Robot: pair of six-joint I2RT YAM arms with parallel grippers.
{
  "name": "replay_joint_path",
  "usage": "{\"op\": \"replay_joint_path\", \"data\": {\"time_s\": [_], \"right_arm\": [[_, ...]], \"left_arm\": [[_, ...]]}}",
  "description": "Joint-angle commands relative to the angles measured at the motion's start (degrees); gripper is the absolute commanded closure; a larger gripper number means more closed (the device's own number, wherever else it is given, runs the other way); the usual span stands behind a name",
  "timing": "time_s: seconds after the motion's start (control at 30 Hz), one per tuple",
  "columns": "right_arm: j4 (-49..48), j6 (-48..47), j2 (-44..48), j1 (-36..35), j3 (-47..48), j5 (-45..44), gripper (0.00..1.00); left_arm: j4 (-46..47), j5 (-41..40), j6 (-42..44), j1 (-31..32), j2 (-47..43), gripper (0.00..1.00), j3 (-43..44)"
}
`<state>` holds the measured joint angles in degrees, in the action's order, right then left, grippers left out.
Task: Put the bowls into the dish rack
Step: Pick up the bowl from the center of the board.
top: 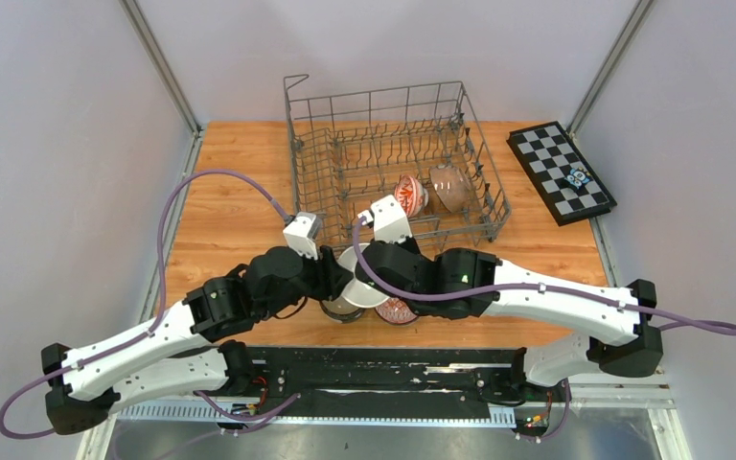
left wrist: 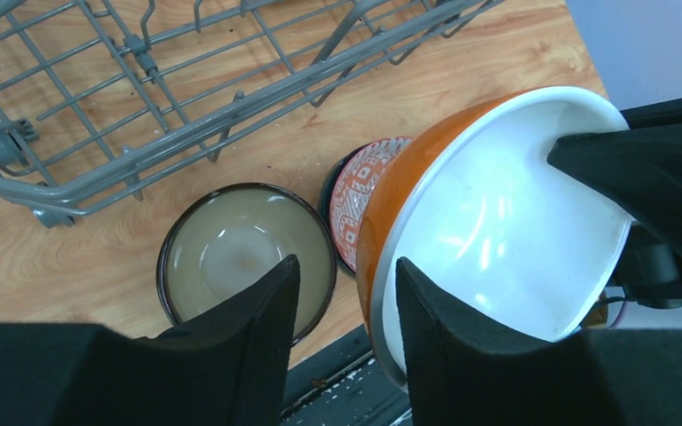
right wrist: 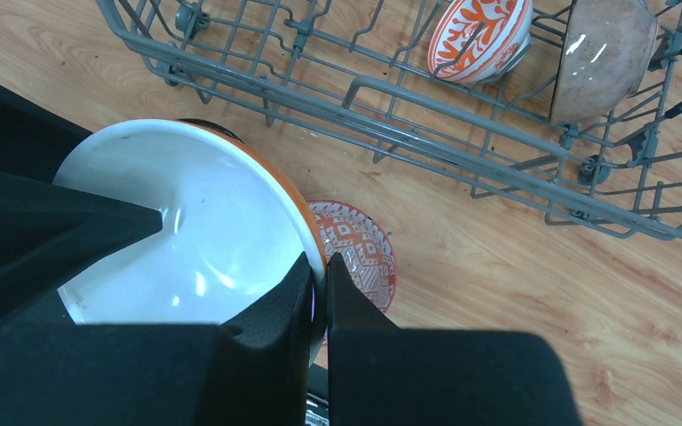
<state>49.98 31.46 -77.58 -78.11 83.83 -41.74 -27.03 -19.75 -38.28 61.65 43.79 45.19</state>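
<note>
- The orange bowl (left wrist: 497, 222) hangs tilted above the table (top: 230, 192), just in front of the rack (top: 388, 96), with its white inside turned upward.
- The right hand (right wrist: 320, 266) is clamped on its rim, one finger inside and one outside.
- The left hand (left wrist: 346, 264) stands apart, astride the opposite stretch of rim. A gap shows beside the orange wall, so I judge it has no hold yet.
- The bowl is glazed ceramic: stiff, smooth and slick, with some weight for a pinch at the edge. It would likely chip or crack if dropped.
- The best hold is across the rim, wall well down between the fingers. A shallow pinch could let it swing or slip.
- The beige bowl (left wrist: 244, 257) and patterned bowl (left wrist: 368, 195) sit on the table right below, so a slip would probably hit them.
- The red-white bowl (right wrist: 479, 35) and brown bowl (right wrist: 599, 53) stand on edge among the rack's tines, side by side.
</note>
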Motion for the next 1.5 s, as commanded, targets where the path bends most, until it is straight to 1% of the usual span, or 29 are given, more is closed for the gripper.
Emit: {"op": "replay_joint_path", "data": {"time_s": [0.0, 0.07, 0.1, 0.2, 0.27, 0.3, 0.5, 0.53, 0.67, 0.7, 0.9, 0.97, 1.03, 1.27, 1.47], "right_arm": [[0.3, -0.4, -0.9, -1.2, 2.0, -2.6, 0.97], [0.3, -0.4, -1.3, -1.5, 2.1, -2.8, 0.97], [0.3, -0.4, -1.4, -1.6, 2.2, -3.0, 0.97], [0.3, -0.3, -1.5, -1.7, 2.0, -3.5, 0.97], [0.0, -0.2, -1.4, -1.7, 1.8, -3.6, 0.97], [-0.1, -0.2, -1.2, -1.7, 1.7, -3.6, 0.97], [-3.4, -0.9, 1.1, -1.7, -1.2, -2.9, 0.97], [-4.2, -1.0, 1.6, -1.7, -1.9, -2.6, 0.96], [-7.1, -1.8, 4.7, -1.6, -4.3, -0.3, 0.78], [-8.0, -2.3, 5.6, -1.7, -5.5, 0.5, 0.72], [-13.5, -4.5, 12.6, -1.4, -11.8, 4.8, 0.3], [-14.9, -4.7, 15.1, -0.9, -13.9, 7.1, 0.22], [-16.7, -5.1, 17.5, -0.4, -15.6, 9.8, 0.15], [-24.5, -5.2, 24.8, 0.6, -21.8, 19.3, 0.01], [-30.1, -3.9, 28.7, 1.2, -24.9, 23.4, 0.0]], "left_arm": [[2.7, -0.5, -0.5, 0.4, 0.6, 0.57, -0.6], [3.2, 0.2, -0.5, 0.4, 0.8, 0.63, -0.7], [3.3, 0.4, -0.6, 0.4, 0.9, 0.68, -0.8], [3.5, 0.8, -0.5, 0.4, 1.0, 0.83, -1.0], [3.3, 0.5, -0.5, 0.5, 0.9, 0.97, -1.1], [3.2, 0.5, -0.5, 0.4, 0.9, 1.0, -1.1], [3.3, -0.1, -0.1, 0.5, 0.3, 1.0, -1.2], [3.6, -0.1, 0.0, 0.4, 0.2, 1.0, -1.3], [3.8, -0.4, 1.0, 0.4, 0.3, 1.0, -1.1], [3.7, -0.7, 1.5, 0.4, 0.3, 1.0, -0.9], [4.4, 0.1, 4.1, 0.3, -0.2, 1.0, -0.2], [5.1, 0.5, 4.8, 0.0, -0.8, 1.0, -0.3], [6.0, 2.2, 5.2, -1.0, -1.4, 1.0, -0.7], [14.9, 14.5, 4.4, -8.5, -4.9, 1.0, -5.1], [20.9, 21.9, 2.6, -12.5, -7.0, 1.0, -7.9]]}}
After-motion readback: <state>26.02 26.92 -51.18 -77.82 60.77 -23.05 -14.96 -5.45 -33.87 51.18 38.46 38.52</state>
